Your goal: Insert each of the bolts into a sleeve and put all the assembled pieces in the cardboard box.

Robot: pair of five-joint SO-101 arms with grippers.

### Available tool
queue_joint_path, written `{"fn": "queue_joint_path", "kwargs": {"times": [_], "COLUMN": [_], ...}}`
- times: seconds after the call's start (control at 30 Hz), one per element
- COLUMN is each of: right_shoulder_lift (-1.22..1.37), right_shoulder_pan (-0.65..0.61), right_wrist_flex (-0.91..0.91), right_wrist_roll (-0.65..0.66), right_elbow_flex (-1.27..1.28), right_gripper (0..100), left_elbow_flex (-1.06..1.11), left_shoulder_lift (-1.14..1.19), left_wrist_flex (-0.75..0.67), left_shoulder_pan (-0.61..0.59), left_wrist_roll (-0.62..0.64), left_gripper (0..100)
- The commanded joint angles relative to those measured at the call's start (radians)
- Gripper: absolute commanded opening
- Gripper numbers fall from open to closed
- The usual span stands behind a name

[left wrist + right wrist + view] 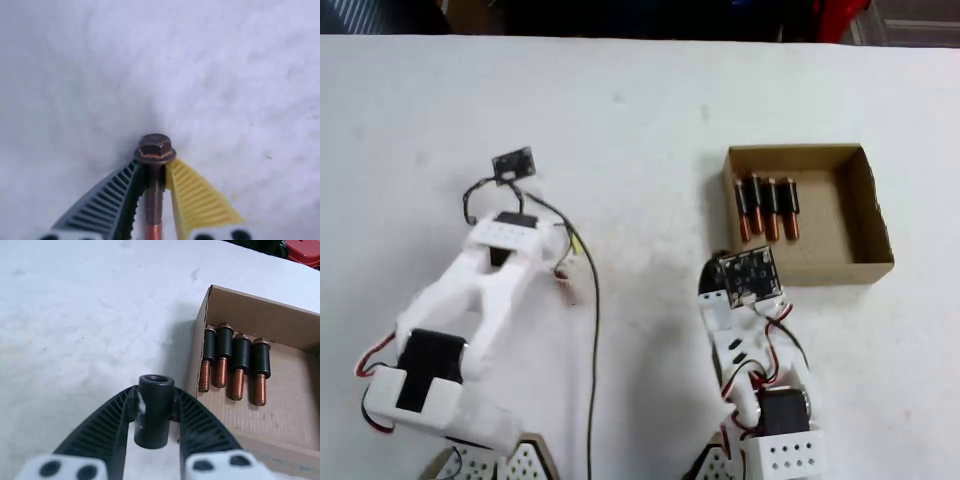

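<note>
My left gripper (155,169) is shut on a copper bolt (155,147), gripped just under its hex head between a black and a yellow finger, low over the white table. My right gripper (156,395) is shut on an upright black sleeve (152,422), whose open bore faces away from the wrist. It sits just beside the near left corner of the cardboard box (260,307). Several assembled pieces (235,362) lie side by side in the box (840,268), also visible from above (767,208). The left arm (485,280) is at the table's left and the right arm (755,350) is below the box.
A dark cable (592,340) runs from the left arm down towards the table's front edge. White tabletop (640,110) stretches behind both arms and between them. Dark and red items line the far edge of the table.
</note>
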Motion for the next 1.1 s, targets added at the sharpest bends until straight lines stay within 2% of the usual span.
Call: {"fn": "queue_joint_path", "kwargs": {"times": [0.0,0.57,0.77,0.87,1.07], "right_shoulder_lift": [-0.008,-0.008,-0.008,-0.008,-0.008], "right_shoulder_pan": [-0.007,-0.013,-0.064,-0.084,-0.162], "right_wrist_flex": [-0.024,-0.03,-0.025,-0.025,-0.024], "right_wrist_roll": [0.012,0.012,0.012,0.012,0.005], "right_elbow_flex": [-0.009,0.0,0.002,0.002,0.003], "right_gripper": [1.7,1.7,1.7,1.7,1.7], "left_elbow_flex": [-0.003,-0.012,-0.012,-0.012,-0.034], "left_shoulder_lift": [0.001,-0.007,-0.007,-0.007,-0.07], "left_wrist_flex": [0.008,0.009,0.005,0.005,0.009], "left_shoulder_pan": [-0.013,-0.012,-0.015,-0.016,-0.015], "left_wrist_roll": [0.009,-0.012,-0.247,-0.315,-0.387], "left_gripper": [5,6,6,1,2]}}
